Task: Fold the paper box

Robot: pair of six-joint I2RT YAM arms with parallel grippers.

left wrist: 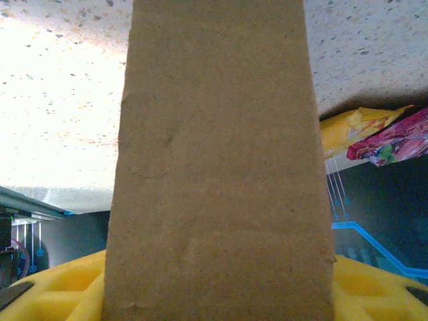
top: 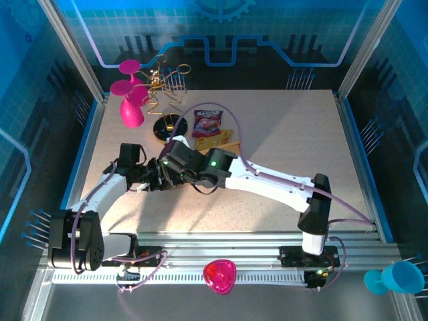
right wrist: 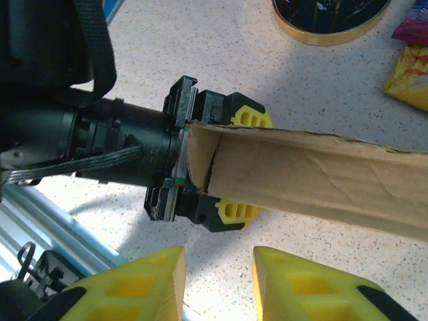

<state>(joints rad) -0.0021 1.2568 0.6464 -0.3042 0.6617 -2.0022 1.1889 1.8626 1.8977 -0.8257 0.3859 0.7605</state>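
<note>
The paper box (left wrist: 214,167) is a brown cardboard piece held off the table. In the right wrist view it runs as a long folded strip (right wrist: 321,180) from the centre to the right edge. My left gripper (right wrist: 244,164) is shut on its left end, one yellow finger (right wrist: 251,117) above the card and one below. From the left wrist, the card rises between the left gripper's (left wrist: 217,294) yellow fingers. My right gripper (right wrist: 219,281) is open just in front of that grip, with bare table between its fingers. From above, the left gripper (top: 155,179) and right gripper (top: 172,167) meet mid-table and cover the box.
Snack packets (top: 208,124) lie behind the arms, beside a black gold-rimmed disc (top: 168,127) with a wire stand and pink goblets. A metal rail (top: 221,247) runs along the near edge. The table's right half (top: 301,134) is bare.
</note>
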